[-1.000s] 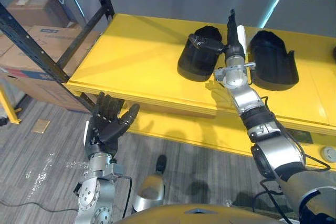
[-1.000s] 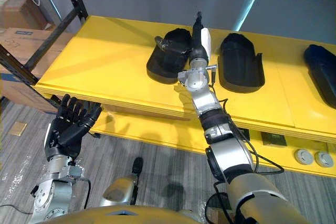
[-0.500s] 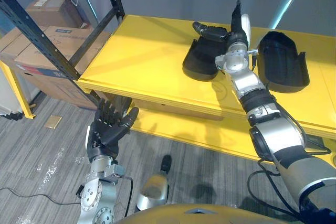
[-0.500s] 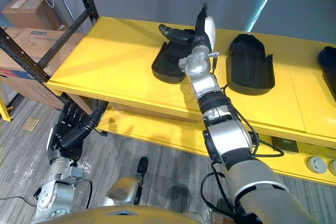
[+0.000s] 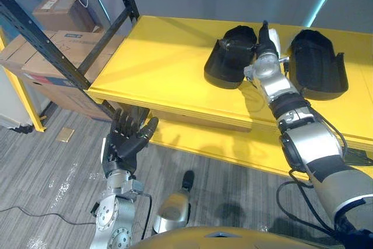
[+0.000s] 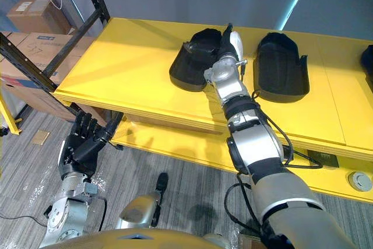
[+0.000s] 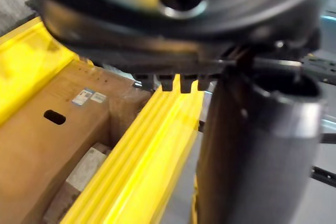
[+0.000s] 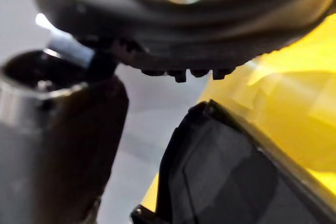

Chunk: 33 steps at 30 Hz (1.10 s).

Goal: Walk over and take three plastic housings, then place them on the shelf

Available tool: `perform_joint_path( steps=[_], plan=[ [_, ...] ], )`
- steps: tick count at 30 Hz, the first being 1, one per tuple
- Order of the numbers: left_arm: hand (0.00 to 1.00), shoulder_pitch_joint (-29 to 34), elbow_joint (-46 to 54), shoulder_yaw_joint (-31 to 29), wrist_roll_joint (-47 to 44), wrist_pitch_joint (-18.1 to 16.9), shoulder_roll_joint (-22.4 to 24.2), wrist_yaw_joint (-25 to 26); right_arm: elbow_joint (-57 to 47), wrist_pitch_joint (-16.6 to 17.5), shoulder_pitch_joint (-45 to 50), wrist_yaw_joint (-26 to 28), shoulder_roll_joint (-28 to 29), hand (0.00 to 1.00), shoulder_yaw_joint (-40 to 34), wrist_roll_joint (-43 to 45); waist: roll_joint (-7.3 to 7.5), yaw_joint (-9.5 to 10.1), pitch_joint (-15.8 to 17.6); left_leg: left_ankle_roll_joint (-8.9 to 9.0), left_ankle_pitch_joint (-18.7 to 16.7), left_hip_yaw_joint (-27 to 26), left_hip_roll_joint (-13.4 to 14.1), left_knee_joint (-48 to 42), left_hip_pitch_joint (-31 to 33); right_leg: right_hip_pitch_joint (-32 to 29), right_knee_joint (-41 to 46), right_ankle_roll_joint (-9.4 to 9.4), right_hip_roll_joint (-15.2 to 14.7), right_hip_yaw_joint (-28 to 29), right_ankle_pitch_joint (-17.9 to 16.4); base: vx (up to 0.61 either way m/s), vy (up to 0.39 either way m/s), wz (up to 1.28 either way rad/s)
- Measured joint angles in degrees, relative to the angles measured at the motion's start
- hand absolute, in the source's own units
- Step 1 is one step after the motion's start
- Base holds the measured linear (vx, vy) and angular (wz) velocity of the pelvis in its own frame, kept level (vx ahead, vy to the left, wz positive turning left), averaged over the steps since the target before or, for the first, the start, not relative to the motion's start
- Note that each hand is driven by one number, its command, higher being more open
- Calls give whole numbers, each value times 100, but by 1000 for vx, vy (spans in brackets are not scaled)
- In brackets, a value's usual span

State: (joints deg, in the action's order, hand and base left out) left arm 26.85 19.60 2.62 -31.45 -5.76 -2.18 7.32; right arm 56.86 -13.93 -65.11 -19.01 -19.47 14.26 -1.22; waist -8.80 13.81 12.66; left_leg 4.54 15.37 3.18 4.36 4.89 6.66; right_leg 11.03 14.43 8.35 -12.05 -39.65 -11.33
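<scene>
Left eye view, looking down from the robot's head: a broad yellow shelf (image 5: 163,56) spans the far half of the scene. A black rack upright (image 5: 46,45) stands at its left end, with cardboard boxes (image 5: 35,62) just beyond.

Two black plastic housings lie flat on the shelf, the left housing (image 5: 224,68) and the right housing (image 5: 317,65). The right robot hand (image 5: 265,51) is between them, touching the left housing's right side. You cannot tell whether that robot hand clasps the housing or only leans on it, because dark lies against dark.

Half a second ago it reached across the left housing's far end. It has since come down beside it, and the housing stays on the shelf. That suggests you are moving in to take hold of it.

At the right edge of the right eye view is a sliver of a third housing (image 6: 368,59). Near left, below the shelf, the left robot hand (image 5: 123,144) is spread and holds nothing.
</scene>
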Motion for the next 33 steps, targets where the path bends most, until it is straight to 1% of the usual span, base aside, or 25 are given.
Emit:
perform_joint_path(
  steps=[2, 4, 7, 10, 13, 16, 20, 23, 24, 29, 33],
  plan=[
    [100, -38, 0, 27, -1, 0, 0, -9, 69, 1, -172, 35, -89, 100, 28, 111, -76, 6, 50, 10, 16, 34, 0, -1, 26, -64, 96, -10, -27, -28, -52, -44, -27, 8],
    [100, -33, 0, 43, -3, 0, -2, -5, 123, 2, -283, 103, -134, 100, 51, 201, -104, 4, 73, 0, 10, 63, 1, -1, 91, -147, 198, -27, -69, -58, -114, -54, -26, 7],
    [100, -58, 1, 61, -8, 0, -5, 3, 152, 14, -336, 236, -178, 100, 128, 220, -89, 13, 184, 0, 63, 77, -18, -5, 116, -197, 374, -30, -109, -63, -221, -6, -44, 5],
    [100, -168, 2, 91, -29, 0, -6, 24, 156, 19, -347, 405, -300, 100, 215, 247, -97, 19, 357, -23, 110, 139, -96, -8, 116, -214, 564, -6, -229, -103, -338, 14, -36, 10],
    [100, -255, 10, 86, -151, -4, -5, 74, 203, 19, -437, 442, -323, 100, 229, 277, -105, 28, 467, -23, 110, 142, -110, -8, 130, -238, 596, -2, -252, -103, -357, 2, -8, 3],
    [100, -277, 10, 88, -213, -3, -5, 90, 399, 22, -751, 445, -363, 100, 327, 282, -107, 20, 490, -30, 136, 152, -122, -9, 256, -390, 678, -9, -285, -98, -381, -1, -4, 1],
    [100, -383, 29, 77, -216, -14, -5, 105, 427, 96, -836, 451, -534, 100, 334, 401, -137, 70, 622, -36, 155, 190, -154, -10, 254, -393, 749, -11, -328, -104, -415, -6, -7, 5],
    [100, -406, 57, 75, -217, -17, -5, 139, 436, 278, -887, 452, -562, 100, 338, 397, -172, 58, 780, -24, 141, 197, -172, -7, 252, -407, 825, -6, -384, -110, -444, -9, 2, 1],
    [100, -407, 57, 74, -218, -17, -5, 146, 440, 353, -892, 454, -567, 100, 338, 397, -173, 54, 810, 11, 109, 197, -176, -7, 261, -420, 848, -8, -385, -111, -454, 0, 0, 0],
    [100, -408, 57, 57, -248, -20, -6, 169, 546, 600, -905, 447, -575, 100, 429, 391, -167, 81, 815, 9, 108, 194, -183, -8, 305, -475, 860, -7, -387, -106, -458, 0, 0, 0],
    [100, -451, 61, 43, -398, -33, -6, 201, 552, 778, -937, 478, -653, 100, 452, 392, -179, 110, 878, -34, 144, 195, -184, -9, 311, -482, 878, -8, -390, -108, -479, 25, -27, 0]
  ],
)
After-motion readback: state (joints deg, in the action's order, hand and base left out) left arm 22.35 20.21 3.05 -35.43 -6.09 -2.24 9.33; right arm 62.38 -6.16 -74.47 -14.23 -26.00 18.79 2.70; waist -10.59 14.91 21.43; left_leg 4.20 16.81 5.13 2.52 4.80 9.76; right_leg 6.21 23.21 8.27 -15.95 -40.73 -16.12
